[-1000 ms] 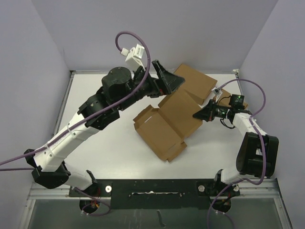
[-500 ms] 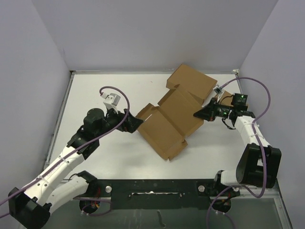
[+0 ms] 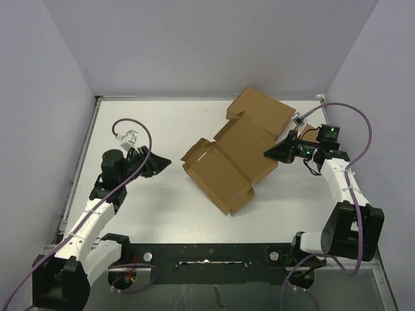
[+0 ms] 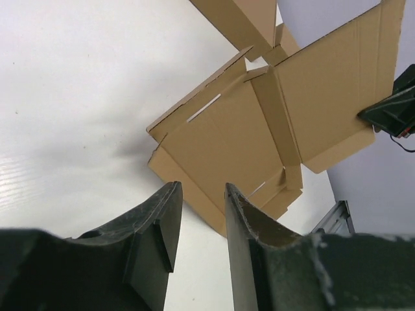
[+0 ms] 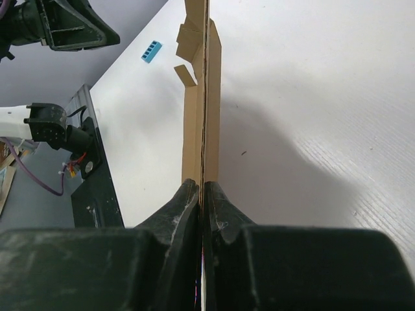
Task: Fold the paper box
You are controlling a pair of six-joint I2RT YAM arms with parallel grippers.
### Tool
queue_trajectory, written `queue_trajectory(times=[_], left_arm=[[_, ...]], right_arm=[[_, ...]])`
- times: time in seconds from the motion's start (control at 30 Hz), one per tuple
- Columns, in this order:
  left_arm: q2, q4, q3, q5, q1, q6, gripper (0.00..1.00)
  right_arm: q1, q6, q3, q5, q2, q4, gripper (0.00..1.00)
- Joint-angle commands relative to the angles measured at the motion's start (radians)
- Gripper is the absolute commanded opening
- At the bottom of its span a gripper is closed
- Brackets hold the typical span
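The paper box (image 3: 227,165) lies unfolded in the middle of the white table, its lid panel raised toward the right. My right gripper (image 3: 267,154) is shut on the lid's right edge. In the right wrist view the cardboard edge (image 5: 201,97) runs straight out from between the right gripper's (image 5: 201,184) closed fingers. My left gripper (image 3: 165,161) hovers left of the box, apart from it. In the left wrist view the left gripper (image 4: 202,189) is open by a narrow gap with nothing between its fingers, and the paper box (image 4: 240,129) lies ahead of it.
A larger brown box (image 3: 262,111) sits at the back, touching the paper box's far side. A small brown box (image 3: 311,133) lies behind the right gripper. A small blue piece (image 5: 150,50) lies on the table. The black rail (image 3: 207,254) runs along the near edge.
My left arm has swung from over the box's far side down and back to the left, its jaws narrowing. The right gripper has kept its hold on the lid edge.
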Motion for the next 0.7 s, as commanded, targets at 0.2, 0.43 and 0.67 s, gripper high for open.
queue_trajectory(times=[0.2,0.43,0.67], left_arm=[[0.114,0.096,0.024,0.037,0.026,-0.064,0.27],[0.164,0.287,-0.071,0.074,0.028,-0.093,0.33],[0.211,0.241,-0.076,0.010,0.044,-0.066,0.10]], right_arm=[[0.036,-0.082,0.087,-0.045,-0.032,-0.058,0.00],[0.060,-0.097,0.102,-0.054,-0.024,-0.071,0.00],[0.079,-0.099,0.106,-0.058,-0.016,-0.072,0.00]])
